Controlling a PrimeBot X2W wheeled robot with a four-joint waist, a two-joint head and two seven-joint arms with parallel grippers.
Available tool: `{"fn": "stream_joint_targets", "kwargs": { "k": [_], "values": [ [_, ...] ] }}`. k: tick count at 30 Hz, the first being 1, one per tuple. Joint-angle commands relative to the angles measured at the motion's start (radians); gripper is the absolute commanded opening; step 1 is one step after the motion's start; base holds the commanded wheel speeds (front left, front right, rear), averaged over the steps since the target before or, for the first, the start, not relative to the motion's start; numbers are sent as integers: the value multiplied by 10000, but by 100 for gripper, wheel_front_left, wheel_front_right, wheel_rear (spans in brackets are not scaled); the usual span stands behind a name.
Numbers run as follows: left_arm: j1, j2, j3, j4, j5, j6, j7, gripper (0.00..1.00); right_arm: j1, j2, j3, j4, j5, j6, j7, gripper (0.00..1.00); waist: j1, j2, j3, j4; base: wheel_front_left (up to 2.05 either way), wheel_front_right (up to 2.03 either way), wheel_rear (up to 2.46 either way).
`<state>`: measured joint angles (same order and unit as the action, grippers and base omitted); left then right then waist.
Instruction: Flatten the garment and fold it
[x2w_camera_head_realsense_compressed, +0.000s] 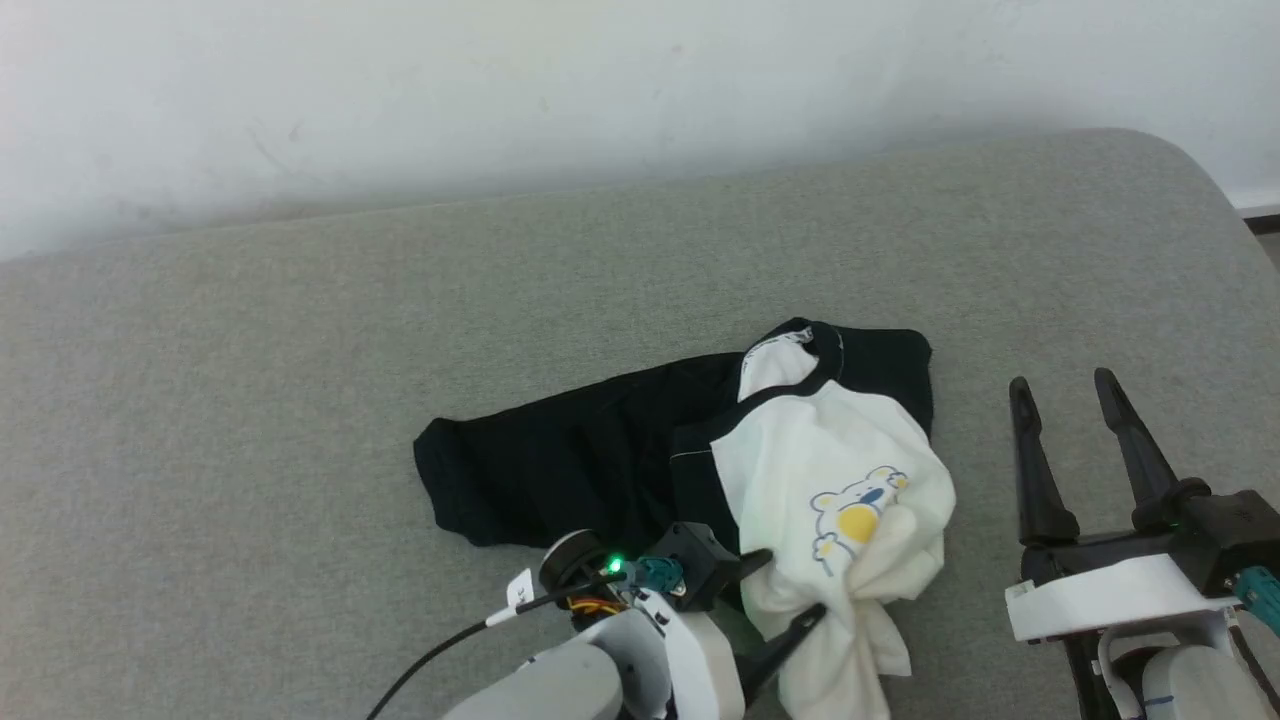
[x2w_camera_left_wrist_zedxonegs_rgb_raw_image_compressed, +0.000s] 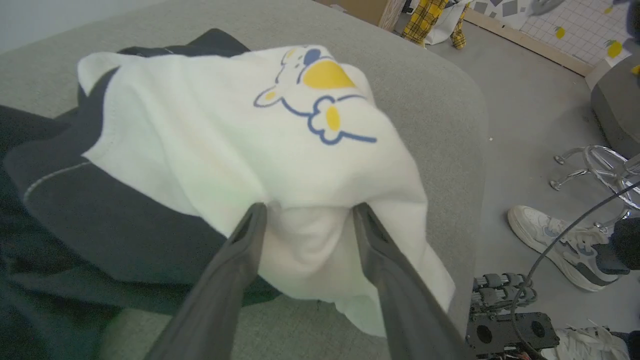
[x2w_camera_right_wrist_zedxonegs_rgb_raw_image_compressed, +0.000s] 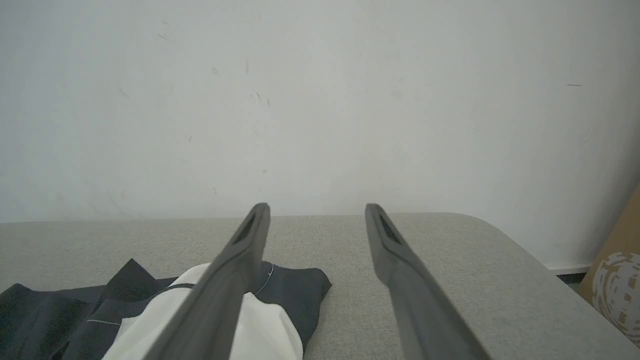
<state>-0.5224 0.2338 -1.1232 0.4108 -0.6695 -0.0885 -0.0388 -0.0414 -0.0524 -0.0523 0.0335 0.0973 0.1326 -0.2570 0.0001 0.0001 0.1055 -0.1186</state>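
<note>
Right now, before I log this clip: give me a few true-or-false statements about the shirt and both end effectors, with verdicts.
1. The garment lies spread flat on the grey cushion. False: it is bunched and crumpled.
2. The left end effector has its fingers apart, with cream cloth between them. True.
3. The right end effector is shut on a black sleeve. False: it is open, off to the side of the garment, and holds nothing.
4. The cartoon print faces up. True.
</note>
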Motion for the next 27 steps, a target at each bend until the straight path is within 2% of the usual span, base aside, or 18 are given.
{"fn": "stream_joint_targets", "kwargs": {
  "k": [1, 4, 7, 13, 18, 20, 27],
  "values": [
    [70, -159, 86, 88, -73, -20, -289, 100, -84, 22, 28, 58, 4, -19, -47, 100, -1, -1, -99, 246, 0, 0, 0],
    [32, -159, 382, 61, -131, 107, -804, 100, -23, 22, 140, 146, -60, -19, -47, 100, -1, -1, -330, 509, 0, 0, 0],
    [30, 37, 1142, -180, -432, 500, -1474, 100, 96, 22, 266, 195, -109, -19, -47, 100, -1, -1, -626, 758, 0, 0, 0],
    [533, 968, 2703, -936, -801, 1544, -2083, 100, 481, 22, 287, 216, -200, -19, -47, 100, -1, -1, -1082, 1258, 0, 0, 0],
    [1755, 1649, 3877, -1564, -844, 2368, -2215, 100, 786, 22, 404, 219, -224, -19, -47, 100, -1, -1, -1292, 1456, 0, 0, 0],
    [2365, 1798, 4065, -1799, -776, 2441, -2222, 100, 885, 22, 479, 223, -267, -19, -47, 100, -1, -1, -1328, 1471, 0, 0, 0],
    [3785, 1636, 4451, -2233, -333, 2623, -2227, 100, 1148, 22, 570, 191, -268, -19, -47, 100, -1, -1, -1262, 1357, 0, 0, 0]
  ]
}}
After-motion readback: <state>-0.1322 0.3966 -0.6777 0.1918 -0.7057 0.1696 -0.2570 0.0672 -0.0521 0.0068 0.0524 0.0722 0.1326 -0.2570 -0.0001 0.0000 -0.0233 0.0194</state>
